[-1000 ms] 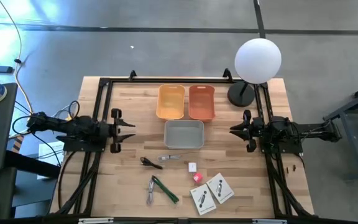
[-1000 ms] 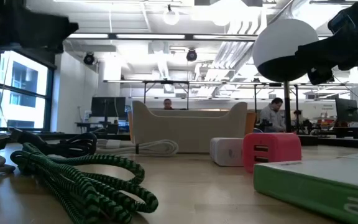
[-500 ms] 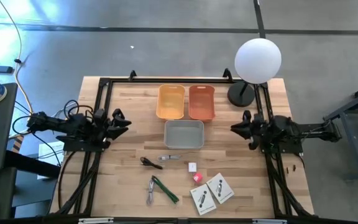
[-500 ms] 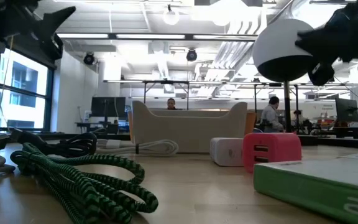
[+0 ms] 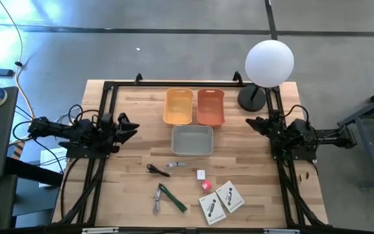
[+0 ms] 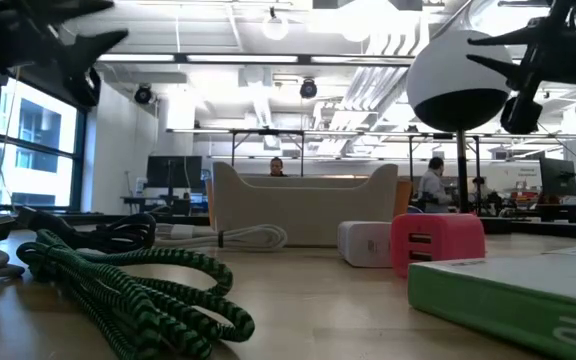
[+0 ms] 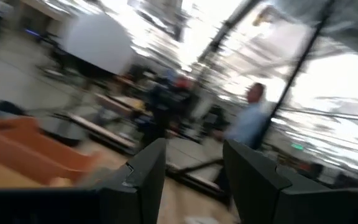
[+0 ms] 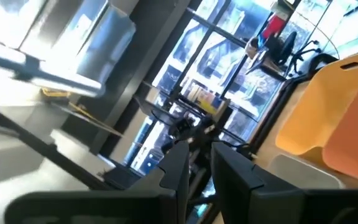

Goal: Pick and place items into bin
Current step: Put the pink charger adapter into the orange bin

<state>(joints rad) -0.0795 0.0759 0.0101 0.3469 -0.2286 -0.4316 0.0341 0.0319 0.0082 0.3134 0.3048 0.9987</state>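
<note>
The items lie on the wooden table near its front edge. They are two white flat packets [image 5: 211,208] [image 5: 230,197], a red cube [image 5: 206,186], a white cube [image 5: 201,174], a bundled green cable [image 5: 172,198], a dark bit [image 5: 154,169] and a silver bit [image 5: 176,165]. The grey bin [image 5: 192,140] stands at mid-table. My left gripper [image 5: 127,125] is open and empty at the table's left side, above the table. My right gripper [image 5: 255,123] is open by a narrow gap and empty at the right side. The wrist views show the fingers [image 7: 145,180] [image 8: 232,174] against the room.
A yellow bin [image 5: 178,106] and an orange bin [image 5: 210,106] stand side by side behind the grey bin. A white globe lamp [image 5: 269,63] stands at the far right corner. A black frame runs along the table's edges. People show in the room beyond [image 6: 433,180].
Both grippers have rolled about their own axes and tipped upward, so that both wrist views now look into the room. My left gripper has shifted a little toward the far edge, and so has my right. The items have not moved.
</note>
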